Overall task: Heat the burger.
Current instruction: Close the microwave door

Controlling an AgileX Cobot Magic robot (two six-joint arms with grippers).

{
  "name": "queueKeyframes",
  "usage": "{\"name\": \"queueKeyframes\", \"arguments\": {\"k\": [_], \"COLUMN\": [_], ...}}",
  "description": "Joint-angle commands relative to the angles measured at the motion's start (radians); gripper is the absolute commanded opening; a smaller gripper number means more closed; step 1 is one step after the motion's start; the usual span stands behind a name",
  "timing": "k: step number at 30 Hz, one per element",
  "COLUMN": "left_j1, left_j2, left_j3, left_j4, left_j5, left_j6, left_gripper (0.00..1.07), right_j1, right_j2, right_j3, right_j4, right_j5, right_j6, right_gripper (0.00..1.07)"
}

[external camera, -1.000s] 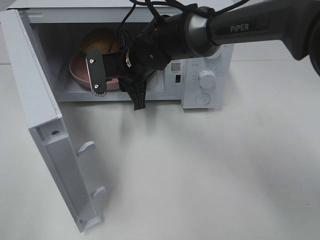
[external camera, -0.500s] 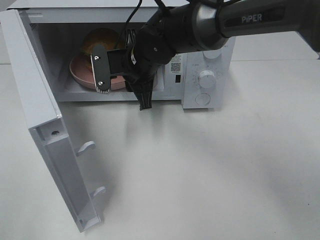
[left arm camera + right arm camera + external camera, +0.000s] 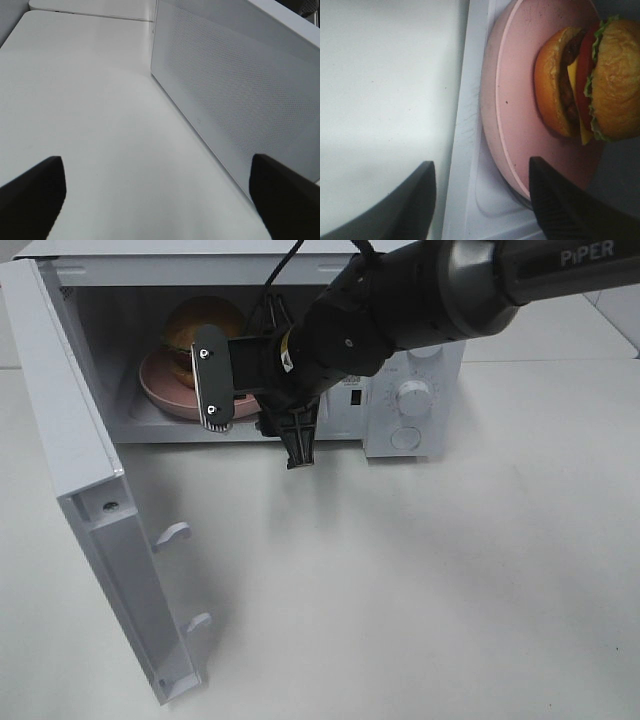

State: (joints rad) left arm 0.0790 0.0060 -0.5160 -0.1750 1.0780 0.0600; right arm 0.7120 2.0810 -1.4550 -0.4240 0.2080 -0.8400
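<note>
Burger (image 3: 590, 80): on pink plate (image 3: 520, 100) inside open microwave (image 3: 410, 400). Probably light, soft, layers likely to slip; take by plate rim, not bun. Right gripper (image 3: 482, 197) jaws apart, empty, near plate; left gripper (image 3: 157, 200) jaws wide, empty.

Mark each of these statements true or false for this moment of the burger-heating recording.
1. The microwave has its door open. True.
2. The burger lies outside the microwave. False: it sits on the pink plate inside it.
3. The right gripper is shut on the burger. False: its jaws stand apart near the plate's rim and hold nothing.
4. The left gripper is open and empty. True.
</note>
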Motion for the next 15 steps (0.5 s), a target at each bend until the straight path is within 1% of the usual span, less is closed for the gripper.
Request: {"name": "queueKeyframes", "arguments": {"k": [1, 2, 3, 5, 6, 7, 9, 10, 11, 15], "left_j1": [-0.005, -0.005, -0.005, -0.005, -0.005, -0.005, -0.005, -0.005, -0.005, -0.005], "left_j2": [0.002, 0.002, 0.002, 0.002, 0.002, 0.002, 0.002, 0.002, 0.002, 0.002], "left_j3": [0.000, 0.000, 0.000, 0.000, 0.000, 0.000, 0.000, 0.000, 0.000, 0.000], "left_j4": [-0.005, -0.005, -0.005, -0.005, -0.005, -0.005, -0.005, -0.005, -0.005, -0.005], "left_j5": [-0.008, -0.008, -0.008, -0.008, -0.008, -0.008, -0.008, -0.008, -0.008, -0.008], "left_j6": [-0.002, -0.002, -0.002, -0.002, -0.002, -0.002, -0.002, -0.002, -0.002, -0.002], "left_gripper": [0.91, 0.91, 0.91, 0.91, 0.91, 0.91, 0.91, 0.91, 0.91, 0.91], "right_j1": [0.001, 0.001, 0.000, 0.000, 0.000, 0.000, 0.000, 0.000, 0.000, 0.000], "right_j2": [-0.062, -0.062, -0.087, -0.100, -0.123, -0.123, -0.158, -0.158, -0.180, -0.210], "right_j3": [0.077, 0.077, 0.114, 0.134, 0.174, 0.174, 0.225, 0.225, 0.252, 0.291], "right_j4": [-0.003, -0.003, -0.003, -0.003, -0.003, -0.003, -0.003, -0.003, -0.003, -0.003], "right_j5": [-0.071, -0.071, -0.102, -0.116, -0.150, -0.150, -0.203, -0.203, -0.226, -0.232], "right_j6": [0.005, 0.005, 0.019, 0.033, 0.058, 0.058, 0.090, 0.090, 0.100, 0.106], "right_gripper": [0.58, 0.58, 0.60, 0.62, 0.65, 0.65, 0.74, 0.74, 0.80, 0.84]}}
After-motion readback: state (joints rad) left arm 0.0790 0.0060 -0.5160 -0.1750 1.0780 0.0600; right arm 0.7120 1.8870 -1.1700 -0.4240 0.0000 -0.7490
